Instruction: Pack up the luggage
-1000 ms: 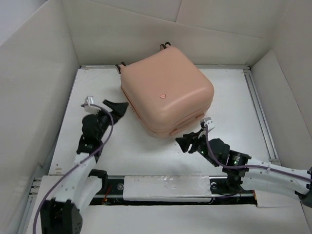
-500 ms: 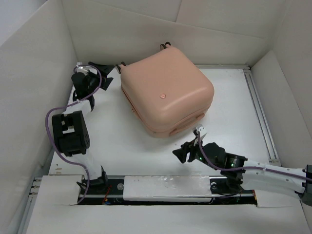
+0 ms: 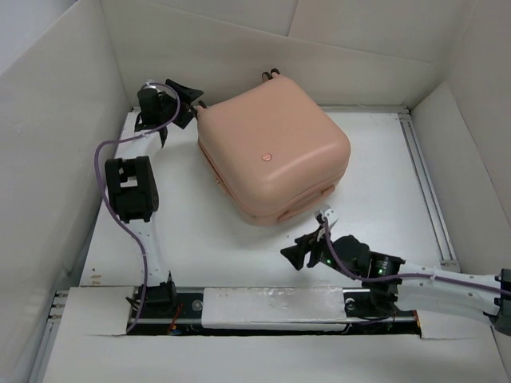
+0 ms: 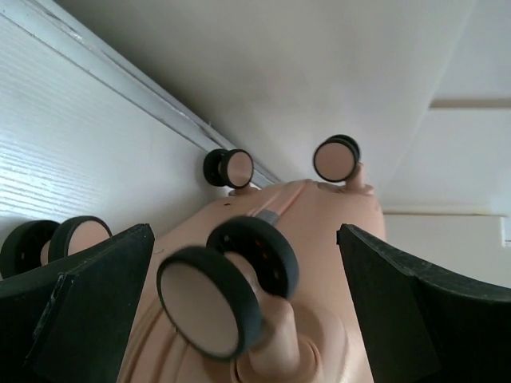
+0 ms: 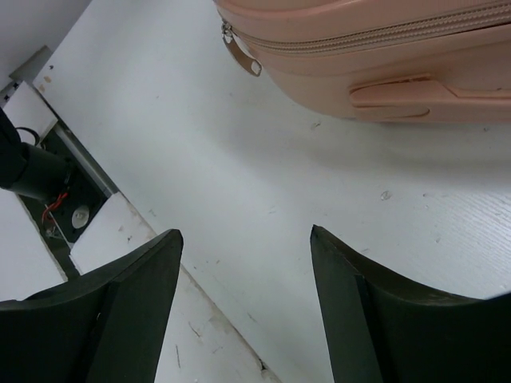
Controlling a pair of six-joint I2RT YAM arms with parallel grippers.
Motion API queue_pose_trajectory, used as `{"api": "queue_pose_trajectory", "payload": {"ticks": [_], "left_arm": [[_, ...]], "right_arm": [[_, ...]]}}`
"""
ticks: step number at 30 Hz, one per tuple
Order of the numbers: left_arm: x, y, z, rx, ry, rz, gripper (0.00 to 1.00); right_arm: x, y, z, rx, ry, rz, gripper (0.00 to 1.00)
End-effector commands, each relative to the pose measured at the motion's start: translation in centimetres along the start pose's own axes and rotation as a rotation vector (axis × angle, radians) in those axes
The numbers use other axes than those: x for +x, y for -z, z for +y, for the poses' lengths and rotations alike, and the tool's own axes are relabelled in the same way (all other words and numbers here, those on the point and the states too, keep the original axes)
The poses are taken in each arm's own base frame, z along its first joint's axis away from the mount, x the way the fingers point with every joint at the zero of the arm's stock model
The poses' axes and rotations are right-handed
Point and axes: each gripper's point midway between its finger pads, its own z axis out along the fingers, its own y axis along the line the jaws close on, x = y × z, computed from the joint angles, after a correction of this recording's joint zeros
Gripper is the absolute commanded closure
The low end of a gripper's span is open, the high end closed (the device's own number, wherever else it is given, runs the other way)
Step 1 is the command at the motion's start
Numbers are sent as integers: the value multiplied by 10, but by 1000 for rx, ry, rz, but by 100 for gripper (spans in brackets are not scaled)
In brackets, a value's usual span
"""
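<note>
Currently the left arm (image 3: 132, 187) stretches far forward, left gripper (image 3: 188, 101) wide open, one luggage's (image 3: 271, 152) four caster wheels (image 4: 209, 307) right ahead; the right arm (image 3: 431, 283) lies low, right gripper (image 3: 300, 252) parted and empty, luggage just beyond.

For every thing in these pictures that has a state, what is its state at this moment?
luggage: closed, zip shut along the visible side, lying flat on the table.
left pincer: open, fingers either side of a caster wheel, not gripping it.
right pincer: open, empty, over the table near the luggage.
</note>
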Motion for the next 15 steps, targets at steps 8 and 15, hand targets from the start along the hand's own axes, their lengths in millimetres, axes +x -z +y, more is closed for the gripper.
{"api": "queue_pose_trajectory", "payload": {"ticks": [8, 15], "left_arm": [[39, -37, -21, 76, 25, 68, 6], [41, 0, -34, 210, 73, 24, 100]], "right_arm": [[-16, -15, -9, 92, 42, -66, 27], [-41, -42, -18, 130, 90, -87, 36]]}}
